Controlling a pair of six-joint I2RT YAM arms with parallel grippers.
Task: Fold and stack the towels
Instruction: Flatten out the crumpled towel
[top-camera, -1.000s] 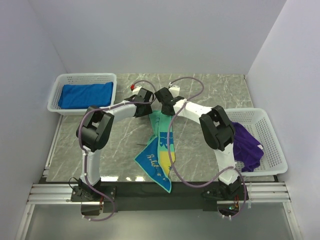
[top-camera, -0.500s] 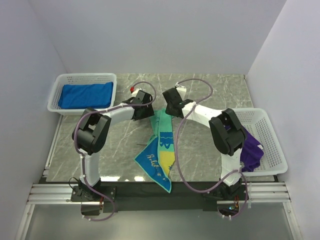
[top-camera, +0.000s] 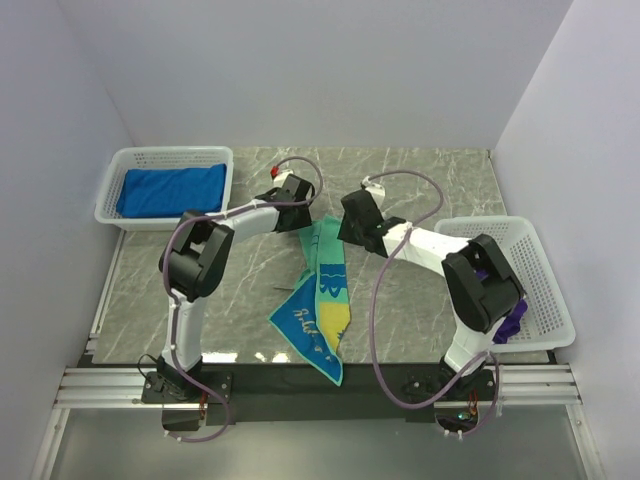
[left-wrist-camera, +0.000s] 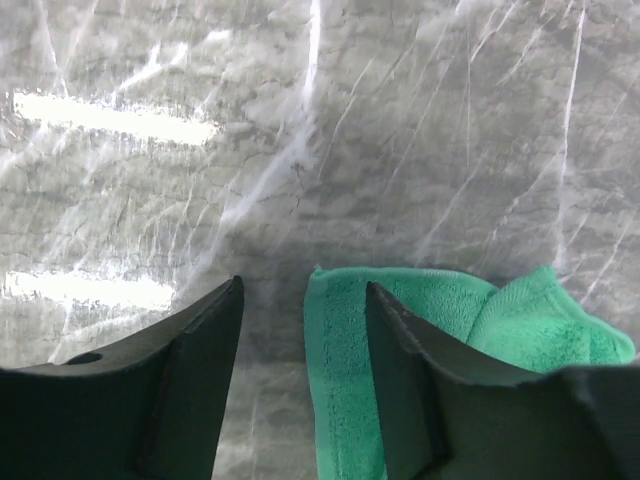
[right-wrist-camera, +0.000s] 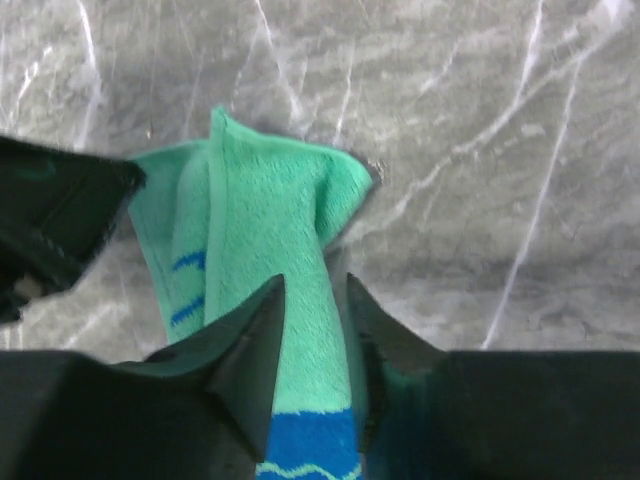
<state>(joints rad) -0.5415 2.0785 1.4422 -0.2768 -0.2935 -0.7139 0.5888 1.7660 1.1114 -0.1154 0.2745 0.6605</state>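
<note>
1. The towel I'm working on is the patterned towel (top-camera: 322, 290). It's fuzzy terry, mint green at the far end, with blue wavy bands and a yellow patch further down. It lies in a long, bunched strip down the middle of the tabletop (top-camera: 430, 180), widening into a pointed blue-and-yellow flap at the near edge.
2. My right gripper (right-wrist-camera: 312, 285) is partly open above that towel's green end, with nothing held between both black fingers.
3. My left gripper (left-wrist-camera: 303, 290) is spread apart and low over the tabletop. The towel's rounded green corner (left-wrist-camera: 400, 320) sits partly in the gap, and nothing is clamped.
4. The tabletop is a grey marble look with white veins, glossy enough to show glare strips.
5. There's some whitish lettering on the blue flap, but it's too small to read.
6. Towel count is three: the patterned one, a plain blue towel (top-camera: 170, 190) lying flat in the left basket (top-camera: 165, 152), and a crumpled purple towel (top-camera: 512, 322) in the right basket (top-camera: 545, 270), mostly hidden behind my right arm.
7. That makes two baskets, both white plastic mesh.
</note>
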